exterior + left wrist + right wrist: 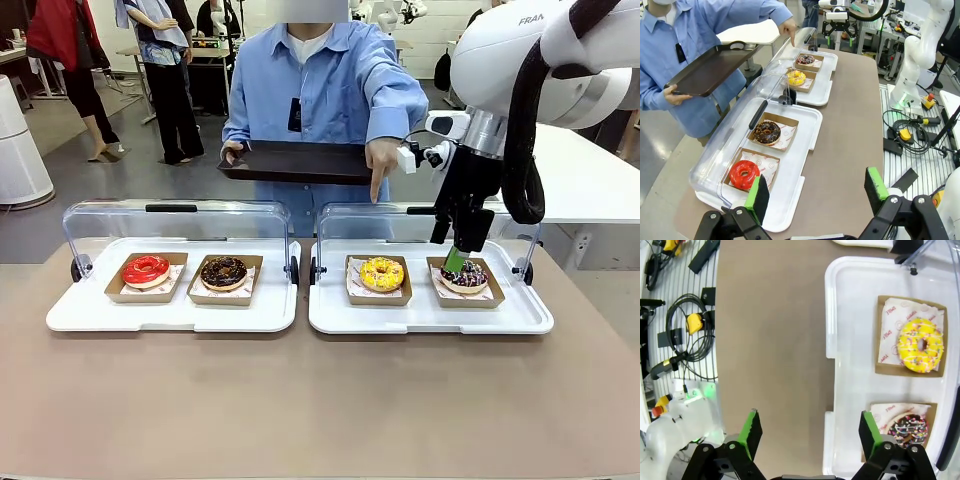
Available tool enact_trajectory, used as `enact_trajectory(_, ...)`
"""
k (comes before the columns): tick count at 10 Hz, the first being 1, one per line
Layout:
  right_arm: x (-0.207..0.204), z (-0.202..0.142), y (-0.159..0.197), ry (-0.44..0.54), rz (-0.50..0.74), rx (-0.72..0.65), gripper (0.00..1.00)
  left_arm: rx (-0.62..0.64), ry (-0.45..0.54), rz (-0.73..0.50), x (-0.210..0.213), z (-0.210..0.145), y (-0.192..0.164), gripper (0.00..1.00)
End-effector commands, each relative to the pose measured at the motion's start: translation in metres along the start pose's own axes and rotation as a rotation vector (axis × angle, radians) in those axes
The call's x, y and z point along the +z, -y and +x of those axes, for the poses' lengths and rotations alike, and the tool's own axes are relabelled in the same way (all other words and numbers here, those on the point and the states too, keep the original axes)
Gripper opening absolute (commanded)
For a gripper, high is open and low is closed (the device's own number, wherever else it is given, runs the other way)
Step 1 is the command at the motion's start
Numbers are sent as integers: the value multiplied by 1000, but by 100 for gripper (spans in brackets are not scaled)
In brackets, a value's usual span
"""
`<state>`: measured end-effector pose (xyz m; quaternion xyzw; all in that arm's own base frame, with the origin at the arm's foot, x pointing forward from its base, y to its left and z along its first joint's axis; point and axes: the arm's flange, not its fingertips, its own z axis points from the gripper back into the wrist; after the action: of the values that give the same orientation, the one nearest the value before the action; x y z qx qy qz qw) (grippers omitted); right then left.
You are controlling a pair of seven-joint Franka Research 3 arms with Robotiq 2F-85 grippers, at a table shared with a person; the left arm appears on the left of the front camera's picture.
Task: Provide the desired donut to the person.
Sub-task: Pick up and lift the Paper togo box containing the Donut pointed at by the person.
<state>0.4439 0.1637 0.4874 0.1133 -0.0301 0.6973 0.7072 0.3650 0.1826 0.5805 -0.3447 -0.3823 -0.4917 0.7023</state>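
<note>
A brown desk (300,400) is seen with two white trays side by side on it, the left tray (170,315) and the right tray (430,318). Each is backed by a raised clear cover (175,225). At the far side the person (320,90) is seen in a light blue shirt, with a dark tray (295,160) held level in one hand (232,152). The other hand, the pointing hand (382,160), is held with its index finger directed down over the right tray. In the front view that finger is lined up above the yellow donut (382,272). Which donut is meant cannot be told for certain.

Four donuts are laid in brown paper boats. A red donut (146,269) and a plain chocolate donut (223,271) are placed on the left tray. The yellow donut and a sprinkled chocolate donut (466,275) are placed on the right tray.

The robot's right hand (458,258) is held open well above the right tray, near the sprinkled chocolate donut. No contact is made. In the right wrist view the fingers are spread wide with nothing gripped. The sprinkled donut is found outside the gap, just past one finger, and the yellow donut farther off on the same tray.

The robot's left hand (815,187) is likewise spread wide and empty, above the desk end beside the left tray, near the red donut.
</note>
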Motion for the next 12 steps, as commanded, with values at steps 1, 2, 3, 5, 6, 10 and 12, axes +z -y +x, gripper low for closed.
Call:
enact_trajectory(1,1,1,-1,0,-2,0,100,-7,5,-3,2,0,1,100)
enact_trajectory(2,1,1,-1,0,-2,0,100,-7,5,-3,2,0,1,100)
enact_trajectory(3,0,0,0,0,0,0,100,-7,5,-3,2,0,1,100)
enact_trajectory(5,-19,45,11,-100,-65,-67,100,-7,5,-3,2,0,1,100)
enact_trajectory(6,-28,61,18,-123,-67,-42,100,-7,5,-3,2,0,1,100)
enact_trajectory(10,-66,106,43,-156,-73,32,100,-7,5,-3,2,0,1,100)
enact_trajectory(12,-86,120,65,-84,-54,28,100,-7,5,-3,2,0,1,100)
